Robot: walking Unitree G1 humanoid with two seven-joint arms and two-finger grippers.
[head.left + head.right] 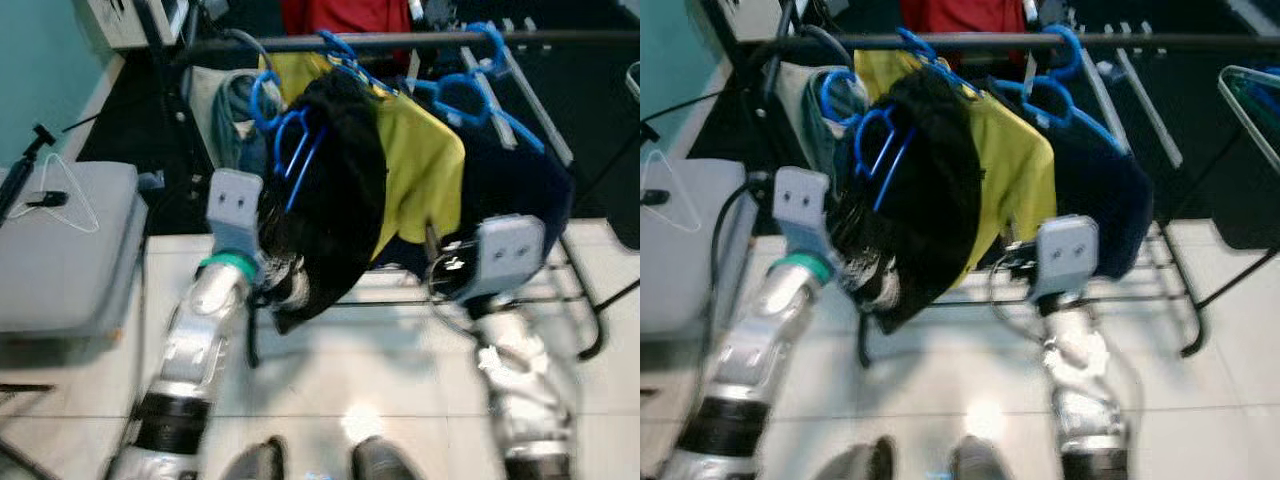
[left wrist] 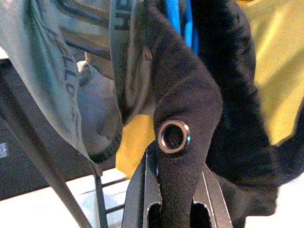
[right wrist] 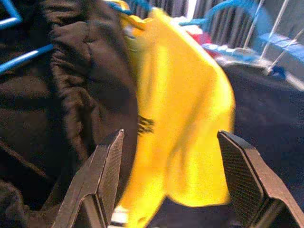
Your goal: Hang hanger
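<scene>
— Closest up, what's in front of the left gripper [image 2: 176, 209]?
— Black fleece garment [image 1: 335, 190], its metal eyelet [image 2: 174, 136] right there; the two fingers are pinched together on a fold of that cloth.
— And the biggest thing in view?
— Drying rack [image 1: 420, 42], its dark rail crossing the top, white tiled floor [image 1: 400, 370] beneath. Black garment is held up by the left gripper, its blue hanger off the rail, touching a yellow shirt [image 1: 420, 165] beside it.
— Right gripper [image 3: 171, 185]?
— Fingers spread wide, just before the yellow shirt, holding nothing.
— Anything else?
— Grey box [image 1: 65, 245] on the robot's left, a white wire hanger [image 1: 65, 195] lying on it.
</scene>
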